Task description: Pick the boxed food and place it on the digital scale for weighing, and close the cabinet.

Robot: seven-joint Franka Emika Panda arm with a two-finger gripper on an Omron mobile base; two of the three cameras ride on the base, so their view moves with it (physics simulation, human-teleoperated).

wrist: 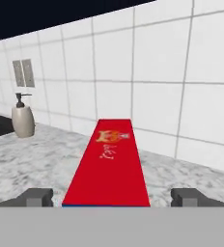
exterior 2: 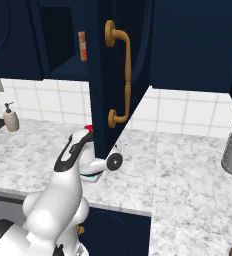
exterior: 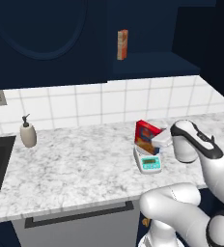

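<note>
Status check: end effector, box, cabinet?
End effector open, fingers either side of red box. Box on scale. Cabinet door open, beside the arm.

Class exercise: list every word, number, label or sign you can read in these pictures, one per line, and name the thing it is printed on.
None can be read.
Red box: yellow logo and a line of pale script, too blurred.
Scale: green display, too small.
Orange box in the cabinet: print too small.

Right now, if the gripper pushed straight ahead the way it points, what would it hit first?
The boxed food lying between its open fingers; beyond that, probably the white tiled wall.
</note>
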